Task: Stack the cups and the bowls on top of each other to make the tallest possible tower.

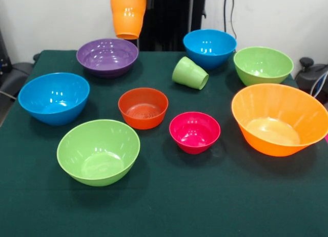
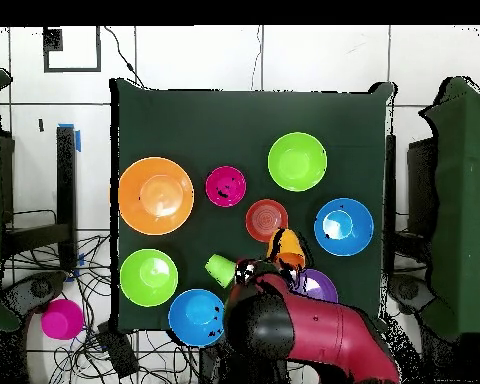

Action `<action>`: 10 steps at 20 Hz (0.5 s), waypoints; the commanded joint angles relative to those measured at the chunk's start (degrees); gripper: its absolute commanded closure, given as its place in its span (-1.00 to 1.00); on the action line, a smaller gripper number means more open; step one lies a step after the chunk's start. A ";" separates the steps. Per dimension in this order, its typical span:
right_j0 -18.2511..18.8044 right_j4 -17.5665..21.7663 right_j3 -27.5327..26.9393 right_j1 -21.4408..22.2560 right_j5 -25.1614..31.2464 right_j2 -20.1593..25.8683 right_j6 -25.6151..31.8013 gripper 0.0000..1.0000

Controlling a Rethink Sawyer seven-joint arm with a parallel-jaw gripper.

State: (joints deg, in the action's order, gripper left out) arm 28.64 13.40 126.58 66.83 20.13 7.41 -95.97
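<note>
Orange cup [image 1: 128,14] held up by gripper [image 2: 274,262], above purple bowl [image 1: 107,56]. Next: lower onto red bowl [image 1: 143,107], toward 5 o'clock.

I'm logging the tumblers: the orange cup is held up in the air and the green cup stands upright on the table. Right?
Not quite: the green cup lies on its side, as the front view shows. The orange cup is indeed up in the air.

Bare table [image 1: 169,206] lay open along the near edge; farther back, bowls [image 1: 143,108] crowded the cloth with narrow gaps.
</note>
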 commanded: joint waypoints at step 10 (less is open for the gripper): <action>1.36 -4.50 -3.05 -2.57 14.26 4.33 -2.34 1.00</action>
State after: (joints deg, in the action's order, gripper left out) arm 31.79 9.22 126.11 68.29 28.63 7.96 -95.97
